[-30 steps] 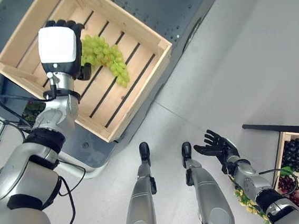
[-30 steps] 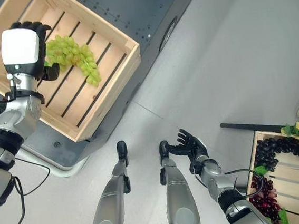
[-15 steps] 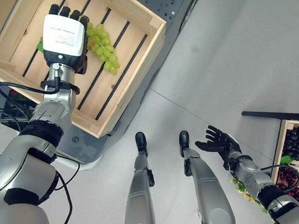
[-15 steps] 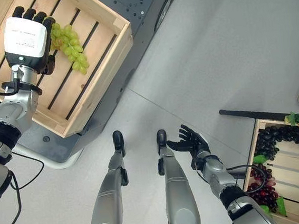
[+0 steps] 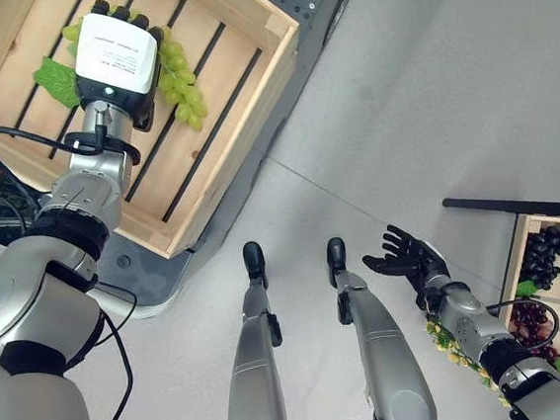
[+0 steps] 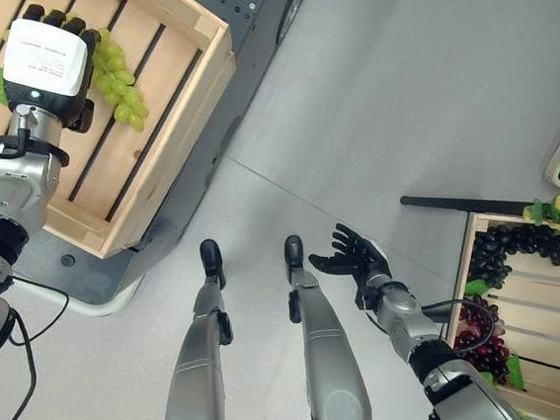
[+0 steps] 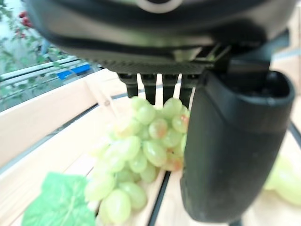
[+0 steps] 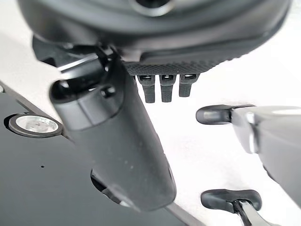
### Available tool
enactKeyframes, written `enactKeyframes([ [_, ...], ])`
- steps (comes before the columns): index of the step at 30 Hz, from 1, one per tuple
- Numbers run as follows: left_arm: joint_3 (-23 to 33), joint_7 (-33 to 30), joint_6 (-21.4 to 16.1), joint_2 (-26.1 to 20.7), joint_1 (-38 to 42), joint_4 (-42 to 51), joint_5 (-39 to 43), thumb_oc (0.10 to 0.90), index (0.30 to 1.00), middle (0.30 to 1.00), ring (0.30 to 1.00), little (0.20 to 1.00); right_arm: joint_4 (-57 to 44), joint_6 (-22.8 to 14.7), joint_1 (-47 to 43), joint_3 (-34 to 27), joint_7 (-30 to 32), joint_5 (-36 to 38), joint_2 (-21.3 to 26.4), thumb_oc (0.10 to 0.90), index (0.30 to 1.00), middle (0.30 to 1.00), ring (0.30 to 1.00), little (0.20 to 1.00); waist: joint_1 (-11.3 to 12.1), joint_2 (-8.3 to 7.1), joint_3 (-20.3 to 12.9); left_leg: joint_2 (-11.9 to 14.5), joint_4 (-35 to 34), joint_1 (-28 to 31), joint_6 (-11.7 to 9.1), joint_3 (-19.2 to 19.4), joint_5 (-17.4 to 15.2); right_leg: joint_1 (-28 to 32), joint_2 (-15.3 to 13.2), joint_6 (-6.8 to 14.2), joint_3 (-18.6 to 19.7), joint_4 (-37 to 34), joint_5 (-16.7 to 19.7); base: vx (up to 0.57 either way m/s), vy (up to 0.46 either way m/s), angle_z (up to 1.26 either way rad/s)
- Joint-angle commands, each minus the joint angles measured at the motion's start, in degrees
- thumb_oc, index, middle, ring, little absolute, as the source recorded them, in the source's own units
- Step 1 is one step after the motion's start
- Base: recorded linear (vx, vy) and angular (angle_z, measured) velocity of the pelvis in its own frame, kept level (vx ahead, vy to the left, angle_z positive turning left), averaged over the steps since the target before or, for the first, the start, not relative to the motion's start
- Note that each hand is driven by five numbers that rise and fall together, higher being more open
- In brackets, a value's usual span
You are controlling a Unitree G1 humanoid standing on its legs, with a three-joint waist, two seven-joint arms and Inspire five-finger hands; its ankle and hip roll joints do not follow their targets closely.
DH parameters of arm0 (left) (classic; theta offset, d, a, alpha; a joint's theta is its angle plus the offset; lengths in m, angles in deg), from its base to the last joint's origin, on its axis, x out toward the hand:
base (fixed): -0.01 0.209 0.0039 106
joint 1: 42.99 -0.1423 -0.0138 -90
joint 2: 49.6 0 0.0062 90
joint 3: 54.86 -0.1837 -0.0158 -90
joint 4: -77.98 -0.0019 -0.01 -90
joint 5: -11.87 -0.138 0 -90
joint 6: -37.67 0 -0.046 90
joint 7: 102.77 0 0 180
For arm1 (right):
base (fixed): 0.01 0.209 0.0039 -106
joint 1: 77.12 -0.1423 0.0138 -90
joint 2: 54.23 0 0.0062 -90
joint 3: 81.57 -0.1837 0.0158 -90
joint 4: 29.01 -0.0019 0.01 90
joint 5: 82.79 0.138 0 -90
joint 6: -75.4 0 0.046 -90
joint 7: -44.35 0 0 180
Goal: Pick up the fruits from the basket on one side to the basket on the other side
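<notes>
Left eye view: one green grape bunch (image 5: 181, 85) lies in the crate (image 5: 249, 94) at 11 o'clock under the spread, empty left hand (image 5: 118, 57). Right hand (image 5: 404, 263), 4 o'clock, splayed empty.

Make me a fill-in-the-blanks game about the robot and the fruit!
1. The grapes under the left hand are ____ in colour.
2. Those grapes lie inside a ____ crate.
3. The right hand hangs over the floor with its fingers ____.
4. The crate by the right arm holds ____ grapes.

Missing words: green; wooden; open; dark
</notes>
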Motion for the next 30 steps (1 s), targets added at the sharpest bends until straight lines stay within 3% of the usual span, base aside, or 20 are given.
enactKeyframes([
  [1, 2.5, -1.7, 2.9, -2.3, 11.1, -4.0, 0.8, 0.8, 0.9, 0.9, 0.9, 0.9, -4.1, -3.2, 1.8, -1.8, -0.1, 3.8, 4.4, 0.8, 0.9, 0.9, 0.9, 0.9, -0.4, -1.58, -0.5, -1.9, 4.2, 1.2, 1.0, 4.4, -4.0, 1.6, 1.6, -0.5, 3.3, -4.1, 7.6, -0.01, 0.06, -0.01],
  [15, 0.9, -2.4, 8.6, -3.4, 15.2, -7.1, 3.5, 0.8, 0.9, 0.9, 0.9, 0.9, -7.6, -5.7, 2.9, -2.2, -0.1, 4.2, 5.6, 0.8, 0.9, 0.9, 0.9, 0.9, -1.8, -2.03, -0.5, -2.3, 5.1, -2.8, 1.1, 5.1, -4.3, -2.4, 1.6, 0.0, 3.8, -5.0, 9.2, 0.0, 0.028, -0.01],
  [16, 1.1, -0.6, 9.5, -3.2, 14.9, -6.7, 3.7, 0.75, 0.825, 0.825, 0.825, 0.825, -8.1, -5.9, 2.8, -2.3, 0.2, 4.0, 5.5, 0.8, 0.9, 0.9, 0.9, 0.9, -1.7, -1.97, -0.5, -2.5, 5.0, -2.9, 1.2, 5.0, -4.3, -2.5, 1.5, 0.0, 3.8, -5.2, 9.3, 0.0, 0.0, 0.0],
  [17, 1.1, -0.1, 9.8, -3.2, 14.8, -6.5, 3.8, 0.638, 0.658, 0.658, 0.658, 0.658, -8.4, -5.9, 2.8, -2.4, 0.3, 3.8, 5.4, 0.8, 0.9, 0.9, 0.9, 0.9, -1.7, -1.95, -0.5, -2.5, 5.0, -2.9, 1.2, 5.0, -4.3, -2.5, 1.5, 0.0, 3.8, -5.2, 9.3, 0.0, 0.0, 0.0],
  [18, 0.9, 0.8, 9.3, -3.1, 14.4, -6.2, 4.7, 0.4, 0.3, 0.3, 0.3, 0.3, -9.5, -6.0, 2.8, -2.3, 1.0, 3.2, 5.0, 0.8, 0.9, 0.9, 0.9, 0.9, -1.6, -1.94, -0.5, -2.7, 5.1, -3.2, 1.3, 4.9, -4.3, -2.7, 1.5, 0.0, 3.8, -5.2, 9.3, 0.0, 0.0, 0.0],
  [24, 0.9, 3.9, 7.3, -3.2, 13.8, -4.6, 5.5, 0.4, 0.3, 0.3, 0.3, 0.3, -12.5, -6.2, 3.2, -2.5, 1.9, 1.9, 4.6, 0.8, 0.9, 0.9, 0.9, 0.9, -1.7, -1.85, -0.5, -2.7, 5.1, -2.8, 1.6, 5.1, -4.6, -2.7, 1.6, 0.2, 3.8, -4.8, 9.2, 0.0, 0.0, 0.0],
  [30, 0.5, 3.1, 3.9, -4.6, 13.8, -2.8, 4.7, 0.4, 0.3, 0.3, 0.3, 0.3, -12.5, -7.9, 4.0, -3.7, 0.7, 1.6, 4.6, 0.8, 0.9, 0.9, 0.9, 0.9, -1.1, -1.19, -0.5, -2.6, 4.6, -1.0, 1.8, 5.1, -4.8, -1.1, 1.3, 0.4, 3.3, -4.9, 8.9, -0.01, -0.022, 0.01],
])
